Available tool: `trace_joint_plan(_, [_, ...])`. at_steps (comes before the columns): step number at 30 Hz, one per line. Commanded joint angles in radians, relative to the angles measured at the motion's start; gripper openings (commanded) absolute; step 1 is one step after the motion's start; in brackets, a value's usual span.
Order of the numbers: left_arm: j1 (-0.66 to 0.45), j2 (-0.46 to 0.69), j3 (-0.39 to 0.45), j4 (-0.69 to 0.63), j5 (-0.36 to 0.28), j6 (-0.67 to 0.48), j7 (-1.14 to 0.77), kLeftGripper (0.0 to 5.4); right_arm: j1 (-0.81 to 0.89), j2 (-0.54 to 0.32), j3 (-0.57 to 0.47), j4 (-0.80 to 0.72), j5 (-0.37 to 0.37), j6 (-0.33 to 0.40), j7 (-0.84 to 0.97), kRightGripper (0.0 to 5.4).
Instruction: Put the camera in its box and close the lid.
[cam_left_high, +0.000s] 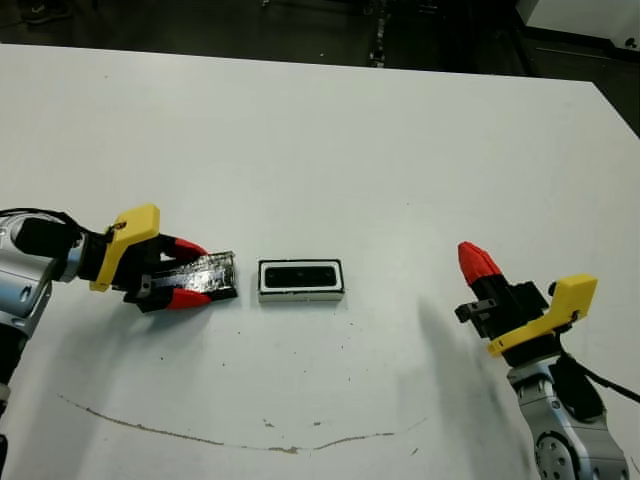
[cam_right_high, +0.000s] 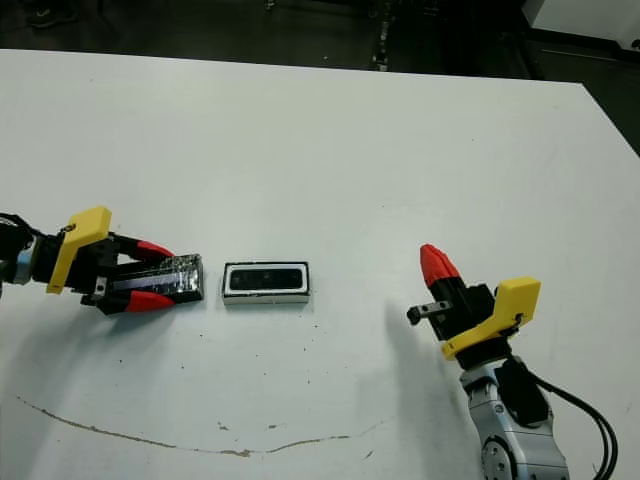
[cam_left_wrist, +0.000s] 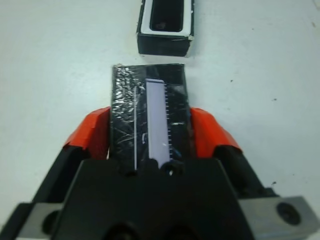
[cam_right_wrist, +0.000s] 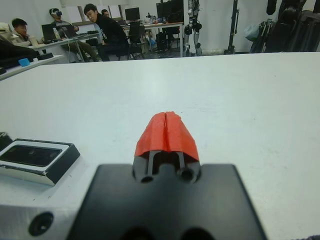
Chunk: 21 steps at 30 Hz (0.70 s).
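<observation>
Near edge of the desk (cam_left_high: 330, 130): a thin brown scuff line (cam_left_high: 200, 437) curves across the white surface, just in front of everything else.

Right gripper (cam_left_high: 478, 262) sits by the near right corner, well apart from the task things. Fingertips pressed together into one red point — nothing between them, confirmed in the right wrist view.

Left gripper (cam_left_high: 198, 273) is by the left edge, lying low and pointing toward the desk's middle. Jaws are clamped on the lid (cam_left_high: 205, 274), one red finger on each long side. The lid's speckled foil face is up, with a bright reflective strip along it in the left wrist view. Its far end sticks out past the fingertips toward the box. Cannot tell whether the lid touches the desk or hangs just above it.

The box (cam_left_high: 301, 280) is just beside the lid's free end, a small gap between them, roughly midway between the desk's left and right edges and in its near half. White rim up, dark outer sides, long axis in line with the lid.

The camera (cam_left_high: 300, 275) lies flat inside the box, glossy black face up, filling most of the recess. Box is uncovered.

Beyond the far edge — right wrist view shows people (cam_right_wrist: 105, 30) seated at other tables.
</observation>
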Motion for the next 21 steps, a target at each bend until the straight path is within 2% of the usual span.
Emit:
trace_joint_plan(1, [0.003, 0.006, -0.013, 0.024, 0.01, 0.021, -0.011, 3.16, 0.007, -0.013, -0.008, 0.01, 0.0, 0.001, 0.005, 0.0])
trace_joint_plan(6, [0.012, -0.002, 0.0, 0.026, 0.006, 0.012, 0.014, 3.16, 0.008, -0.012, -0.006, 0.003, 0.001, 0.019, -0.005, 0.0])
trace_joint_plan(12, [0.052, -0.053, 0.076, 0.026, -0.061, 0.051, 0.109, 3.16, 0.008, -0.01, 0.0, 0.005, 0.0, 0.018, -0.005, 0.0])
trace_joint_plan(16, [0.08, -0.077, 0.116, -0.021, -0.096, 0.086, 0.18, 3.16, 0.01, -0.007, 0.004, 0.005, -0.008, 0.014, -0.011, 0.0])
trace_joint_plan(21, [0.044, -0.093, 0.117, -0.024, -0.136, 0.106, 0.15, 3.16, 0.01, -0.006, 0.007, 0.006, -0.004, 0.012, -0.006, 0.0])
